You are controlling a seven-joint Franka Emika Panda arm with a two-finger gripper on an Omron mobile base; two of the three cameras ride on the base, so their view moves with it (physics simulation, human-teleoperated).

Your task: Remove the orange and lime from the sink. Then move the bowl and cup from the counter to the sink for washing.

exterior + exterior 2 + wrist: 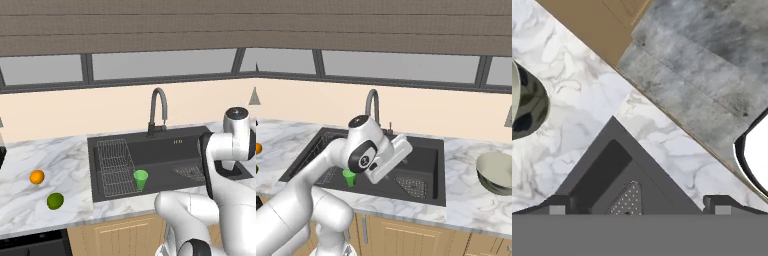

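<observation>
We judge the fruit step done: the orange (37, 176) and the lime (55, 201) lie on the tabletop (45, 165) left of the sink (165, 150), the lime nearer the front edge. The cup (141, 179) stands upright in the basin beside the wire rack (116, 165). The bowl (497, 172) remains, near the tabletop's right end. Our fingers (637, 204) hang spread and empty over the sink's corner. Next we must swing right to the bowl's thin rim; bare marble between sink edge and bowl leaves room.
</observation>
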